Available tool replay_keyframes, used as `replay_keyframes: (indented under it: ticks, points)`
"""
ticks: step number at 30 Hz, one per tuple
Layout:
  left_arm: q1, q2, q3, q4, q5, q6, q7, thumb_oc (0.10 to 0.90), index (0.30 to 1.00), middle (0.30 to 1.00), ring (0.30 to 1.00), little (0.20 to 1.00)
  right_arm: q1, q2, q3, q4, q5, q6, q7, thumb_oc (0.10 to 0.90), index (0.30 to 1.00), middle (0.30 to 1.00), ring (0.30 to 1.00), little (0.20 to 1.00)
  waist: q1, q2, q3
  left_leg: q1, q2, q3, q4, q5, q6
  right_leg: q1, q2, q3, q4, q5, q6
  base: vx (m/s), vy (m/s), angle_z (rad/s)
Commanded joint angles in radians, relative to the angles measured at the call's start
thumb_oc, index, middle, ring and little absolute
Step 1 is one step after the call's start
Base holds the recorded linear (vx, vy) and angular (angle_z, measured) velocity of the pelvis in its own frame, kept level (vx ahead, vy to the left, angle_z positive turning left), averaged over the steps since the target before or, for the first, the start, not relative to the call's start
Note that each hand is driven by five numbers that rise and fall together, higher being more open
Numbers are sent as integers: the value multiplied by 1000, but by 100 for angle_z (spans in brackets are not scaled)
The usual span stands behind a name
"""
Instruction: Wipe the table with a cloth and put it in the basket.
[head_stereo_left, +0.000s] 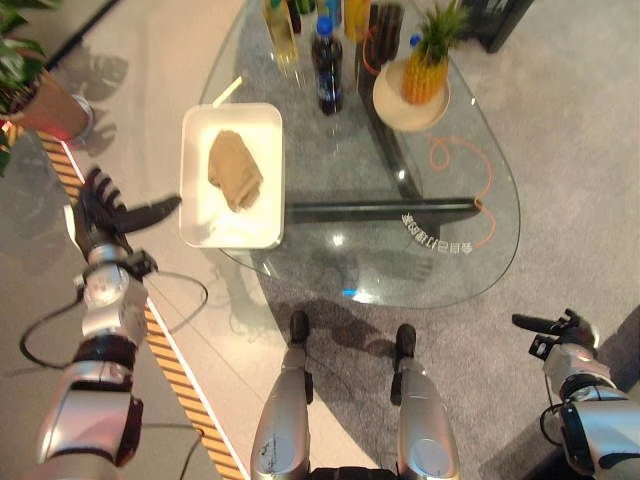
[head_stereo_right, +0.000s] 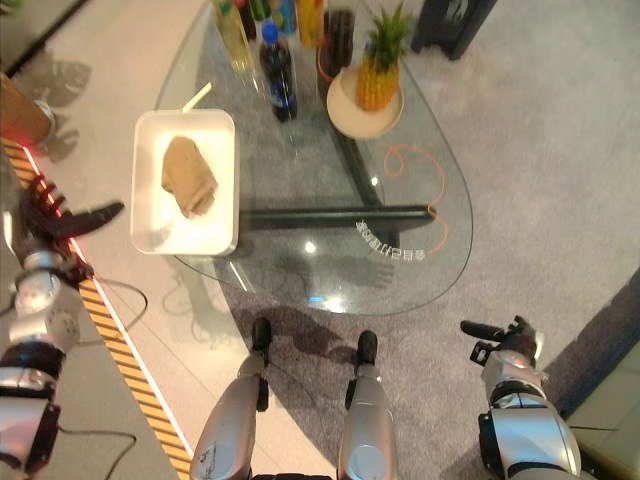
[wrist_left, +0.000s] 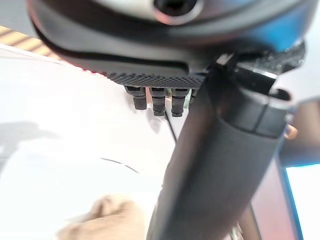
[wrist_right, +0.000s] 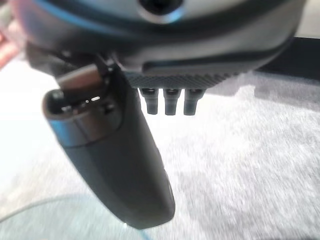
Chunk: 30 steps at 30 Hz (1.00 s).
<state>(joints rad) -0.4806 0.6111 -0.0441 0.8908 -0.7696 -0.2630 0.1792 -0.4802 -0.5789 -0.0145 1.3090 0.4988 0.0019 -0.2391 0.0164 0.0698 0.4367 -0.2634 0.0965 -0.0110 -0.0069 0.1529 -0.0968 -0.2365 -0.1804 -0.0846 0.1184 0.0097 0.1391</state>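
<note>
1. On the rounded, clear glass table (head_stereo_left: 455, 215) in the left eye view, a shallow white rectangular basket (head_stereo_left: 195, 190) sits at the robot's left edge. A crumpled tan cloth (head_stereo_left: 235, 170) lies inside it, soft and folded on itself. At the far end stand several bottles (head_stereo_left: 327, 65), one dark with a blue cap, beside a round pale plate (head_stereo_left: 390, 105) bearing a spiky pineapple (head_stereo_left: 425, 65). A thin orange cord (head_stereo_left: 470, 170) loops over the glass, and a dark bar of the table's frame shows through the top. The left hand (head_stereo_left: 105, 215) hangs just left of the basket, off the table, fingers relaxed and thumb pointing at the basket's rim, holding nothing.

2. From the right eye view, the right hand (head_stereo_right: 505, 345) hovers over grey speckled carpet (head_stereo_right: 560, 150), well apart from the table, thumb stretched out and empty. A yellow-and-black striped strip (head_stereo_right: 120, 350) runs along the smooth pale floor.

3. Seen in the left wrist view, the left hand's smooth dark thumb (wrist_left: 215, 175) reaches forward, with short ribbed fingertips (wrist_left: 159, 102) in a row beside it. The fingers are loose and grip nothing. Past them lies the basket's glossy white surface, with the cloth's tan, fuzzy edge (wrist_left: 107, 220) showing.

4. Viewed from the right wrist, the right thumb (wrist_right: 120, 160) juts out, rounded and matte, beside blunt fingertips (wrist_right: 169, 102). The hand is spread and empty above nubby grey carpet.
</note>
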Motion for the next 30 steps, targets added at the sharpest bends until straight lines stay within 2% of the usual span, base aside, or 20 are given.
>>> replay_keyframes:
  ticks: [1,4,7,11,12,19,26,30]
  points:
    - [83,-32,52,95,44,-31,-73,800,900,900,900,900,124,15,-6,5,-68,-28,12,800,900,900,900,900,0,-57,-139,90,-107,17,5,-115,59,68,61,-27,-37,-3,-47,177,-18,10]
    - [143,-72,55,148,66,-16,-102,800,900,900,900,900,167,30,-10,9,-94,-25,26,800,900,900,900,900,2,-61,-179,137,-104,15,-12,-118,61,117,63,-32,-54,-3,-46,157,2,9]
    - [216,-115,62,242,165,10,-143,800,900,900,900,900,225,61,-20,17,-156,-10,36,800,900,900,900,900,3,-68,-245,199,-93,15,-31,-123,61,177,65,-39,-72,-3,-44,231,8,9]
    - [260,-139,71,290,210,28,-162,800,900,900,900,900,263,85,-23,17,-189,4,35,800,900,900,900,900,4,-72,-284,241,-87,16,-44,-129,59,218,65,-41,-85,-6,-43,186,15,1]
    - [291,-161,71,318,259,31,-162,800,900,900,900,900,293,106,-28,25,-215,8,35,800,900,900,900,900,5,-73,-309,265,-82,17,-47,-136,59,241,67,-40,-88,-11,-44,140,9,0]
    - [346,-190,57,412,384,36,-182,800,900,900,900,900,343,154,-29,67,-269,20,38,800,900,900,900,900,1,-75,-348,321,-72,18,-68,-150,58,296,69,-44,-104,-23,-40,111,10,0]
    - [371,-208,34,439,436,69,-217,800,900,900,900,900,359,171,-25,91,-304,19,47,800,900,900,900,900,-5,-73,-362,338,-66,23,-80,-153,55,314,65,-46,-123,-18,-35,5,2,0]
    - [384,-224,20,450,463,89,-237,800,900,900,900,900,364,179,-17,95,-310,42,56,800,900,900,900,900,-7,-74,-368,339,-61,30,-80,-155,53,321,62,-48,-139,-9,-31,0,0,0]
